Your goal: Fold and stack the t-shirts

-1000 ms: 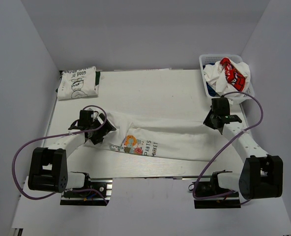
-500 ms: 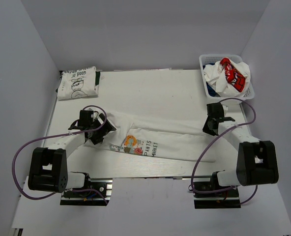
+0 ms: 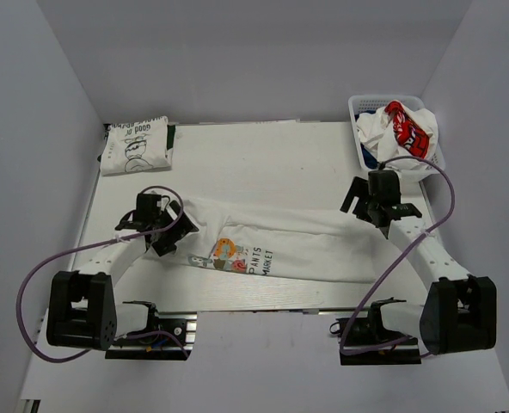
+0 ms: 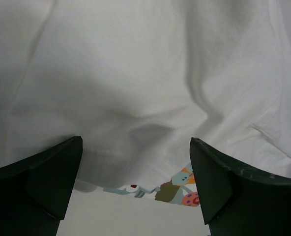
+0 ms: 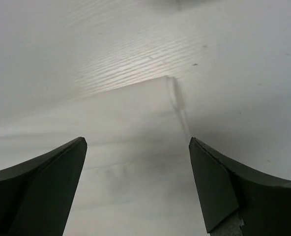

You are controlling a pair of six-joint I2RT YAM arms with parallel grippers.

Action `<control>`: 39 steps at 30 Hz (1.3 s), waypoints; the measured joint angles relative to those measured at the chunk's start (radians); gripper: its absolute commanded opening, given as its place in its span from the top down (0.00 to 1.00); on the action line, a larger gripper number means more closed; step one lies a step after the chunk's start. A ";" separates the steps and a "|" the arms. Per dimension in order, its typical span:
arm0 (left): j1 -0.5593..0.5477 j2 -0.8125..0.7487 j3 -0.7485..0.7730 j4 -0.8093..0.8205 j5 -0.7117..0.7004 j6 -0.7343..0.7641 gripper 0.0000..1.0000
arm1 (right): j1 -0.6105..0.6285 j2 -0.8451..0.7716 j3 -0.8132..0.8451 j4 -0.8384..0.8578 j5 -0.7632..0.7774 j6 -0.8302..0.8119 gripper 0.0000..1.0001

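The white cartoon-print cloth tee point(image 3: 272, 245) lies stretched across the frame's middle on the pale bench point(image 3: 263, 163); my left end effector point(image 4: 135, 142) and right end effector point(image 5: 136, 142) gape wide, empty; I fear a shallow pinch could slip and skew the fold.

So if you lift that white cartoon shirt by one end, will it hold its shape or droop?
Probably droop: the cartoon shirt lies flat in soft creases and folds, so it looks thin and floppy. Pushed, it would likely bunch up on the table rather than slide whole.
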 measured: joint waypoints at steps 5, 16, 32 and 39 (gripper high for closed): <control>0.000 -0.050 0.038 -0.018 -0.003 -0.004 0.00 | 0.039 0.017 0.000 0.062 -0.142 -0.020 0.10; 0.005 0.295 0.183 0.141 0.079 -0.033 0.00 | 0.053 0.230 -0.067 0.156 -0.279 0.024 0.10; -0.174 1.599 1.930 0.301 0.196 -0.032 0.00 | 0.700 0.101 -0.213 0.250 -0.420 0.115 0.10; -0.219 1.656 1.950 0.475 0.219 -0.111 0.00 | 0.877 0.178 -0.152 0.232 -0.619 -0.074 0.10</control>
